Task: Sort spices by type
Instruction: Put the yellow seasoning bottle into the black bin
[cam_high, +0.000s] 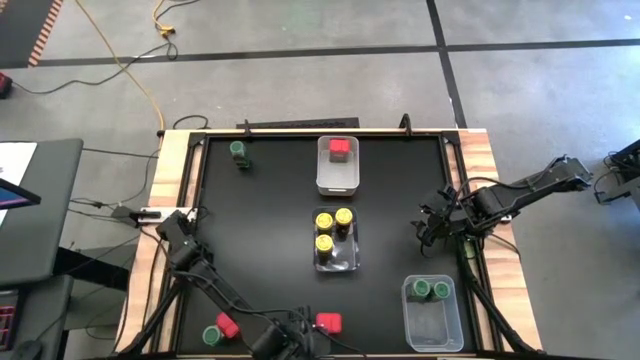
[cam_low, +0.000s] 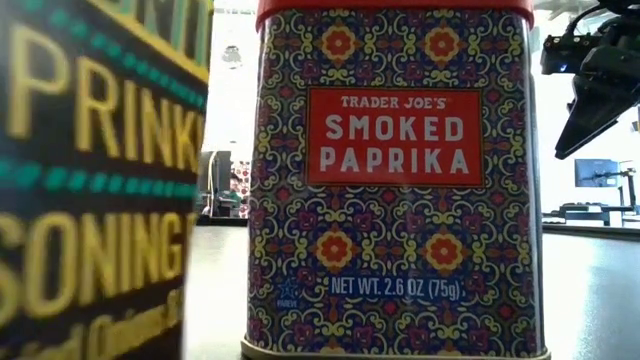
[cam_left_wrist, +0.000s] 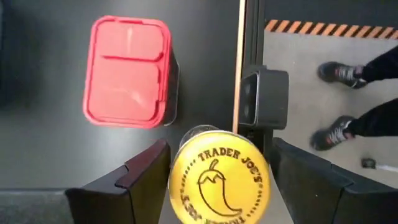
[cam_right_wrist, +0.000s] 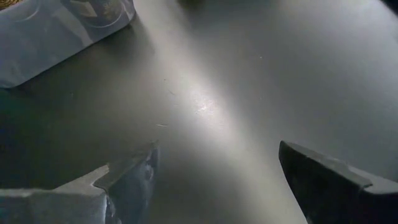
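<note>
The sorting looks better than half done. Three clear bins hold spices: the far bin (cam_high: 337, 178) one red tin (cam_high: 340, 149), the middle bin (cam_high: 337, 258) three yellow jars (cam_high: 325, 220), the near-right bin (cam_high: 432, 325) two green jars (cam_high: 423, 289).

Loose on the table are a green jar (cam_high: 238, 151) far left, plus a green jar (cam_high: 212, 335) and two red tins (cam_high: 328, 322) at the near edge.

The left gripper (cam_left_wrist: 217, 180) is part open over a yellow jar (cam_left_wrist: 219, 180) beside a red tin — hidden from above by the arm. The right gripper (cam_right_wrist: 217, 174) hangs spread and empty over bare table at the right edge.
</note>
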